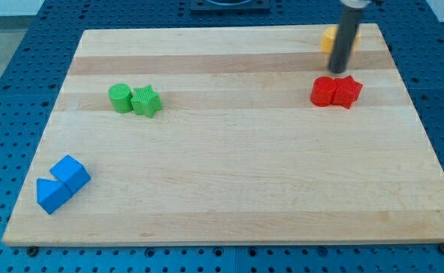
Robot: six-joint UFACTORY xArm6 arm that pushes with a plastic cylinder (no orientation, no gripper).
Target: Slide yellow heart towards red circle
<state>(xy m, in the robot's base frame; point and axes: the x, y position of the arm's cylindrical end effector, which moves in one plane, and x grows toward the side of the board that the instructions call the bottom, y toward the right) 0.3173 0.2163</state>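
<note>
Nearest, two blue blocks (61,183). End effector a bare rod, no jaws; my tip (337,72) between yellow heart (329,38), mostly hidden, and red circle (324,92). Risk: nudging red pair instead.

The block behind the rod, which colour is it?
Yellow block, partly hidden by the rod; camera view.

The yellow heart (329,38) lies flat on the wooden board near its top right corner in the view, largely hidden behind the dark rod, so its shape is hard to make out; only a yellow-orange patch shows. The red circle (323,92) lies flat below it, a short way apart; its right side touches another red block.
</note>
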